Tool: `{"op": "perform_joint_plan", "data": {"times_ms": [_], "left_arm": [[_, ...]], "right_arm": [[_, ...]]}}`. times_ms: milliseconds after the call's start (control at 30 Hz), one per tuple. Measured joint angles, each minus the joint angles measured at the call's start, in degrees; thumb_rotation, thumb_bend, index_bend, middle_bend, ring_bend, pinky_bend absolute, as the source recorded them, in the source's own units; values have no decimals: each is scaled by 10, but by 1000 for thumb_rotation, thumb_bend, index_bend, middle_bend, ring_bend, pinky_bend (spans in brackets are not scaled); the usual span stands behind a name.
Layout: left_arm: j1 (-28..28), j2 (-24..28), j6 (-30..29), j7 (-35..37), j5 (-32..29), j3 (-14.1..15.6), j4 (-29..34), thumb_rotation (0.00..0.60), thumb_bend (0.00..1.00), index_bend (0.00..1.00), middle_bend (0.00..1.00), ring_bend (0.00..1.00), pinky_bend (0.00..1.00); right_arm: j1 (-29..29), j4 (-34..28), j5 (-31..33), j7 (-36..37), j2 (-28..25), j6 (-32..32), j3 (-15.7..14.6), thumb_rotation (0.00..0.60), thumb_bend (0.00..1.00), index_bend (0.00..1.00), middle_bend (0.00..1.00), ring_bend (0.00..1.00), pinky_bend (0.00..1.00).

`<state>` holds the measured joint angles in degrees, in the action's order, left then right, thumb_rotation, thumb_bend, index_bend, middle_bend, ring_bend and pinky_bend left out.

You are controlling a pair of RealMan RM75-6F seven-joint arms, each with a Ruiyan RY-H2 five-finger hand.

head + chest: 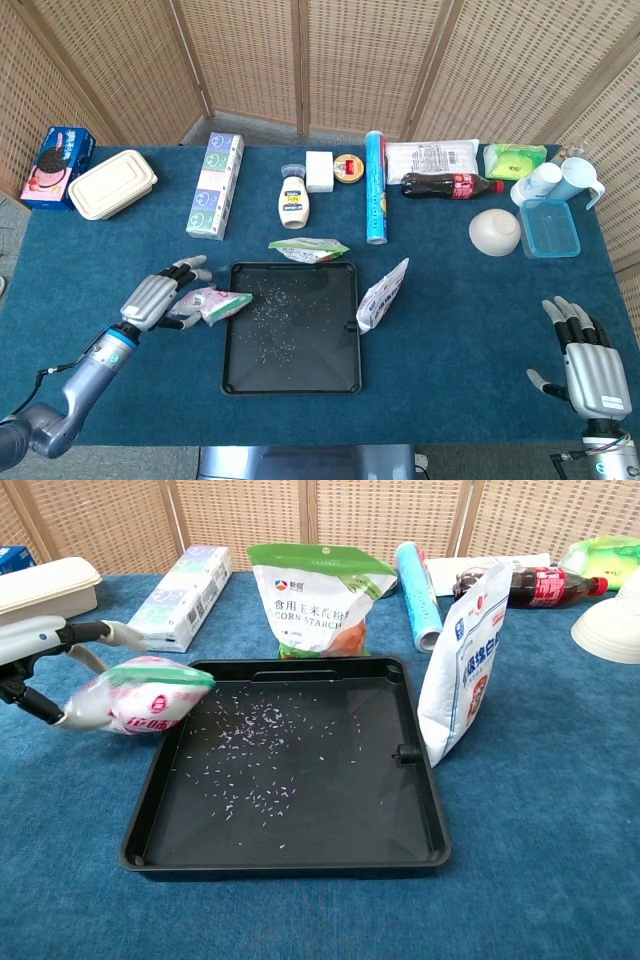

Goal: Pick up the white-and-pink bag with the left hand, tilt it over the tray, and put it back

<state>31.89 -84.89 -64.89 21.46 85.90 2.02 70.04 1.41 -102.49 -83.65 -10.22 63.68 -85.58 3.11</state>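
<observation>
Put-back step, by the look of it. White-and-pink bag (140, 702) at tray (300, 855)'s 9 o'clock rim, lying tilted, released by left hand (152, 301). Next: draw open left hand away. Right hand (590, 365) empty, fingers apart.

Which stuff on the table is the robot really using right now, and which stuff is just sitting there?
Using:
left hand
white-and-pink bag, released at the tray's left edge

Just sitting there:
black tray
corn starch bag
white-and-blue bag leaning by the tray
cola bottle
mayonnaise bottle
blue roll
lunch box
white bowl
right hand, holding nothing
</observation>
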Motion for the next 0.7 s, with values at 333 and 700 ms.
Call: {"op": "perform_joint_plan", "data": {"times_ms": [333,700], "left_arm": [[-19,18,-35,-45,7,-6,7,600,113,19,0,0,161],[-81,115,-90,-127,-22,-4,68,600,52,21,0,0,101]], "right_arm": [[-2,-4,-1,4,-4,-3,0,600,0,0,37,78,99],[-4,-8,-4,14,-12,-8,1,600,0,0,37,78,99]]}}
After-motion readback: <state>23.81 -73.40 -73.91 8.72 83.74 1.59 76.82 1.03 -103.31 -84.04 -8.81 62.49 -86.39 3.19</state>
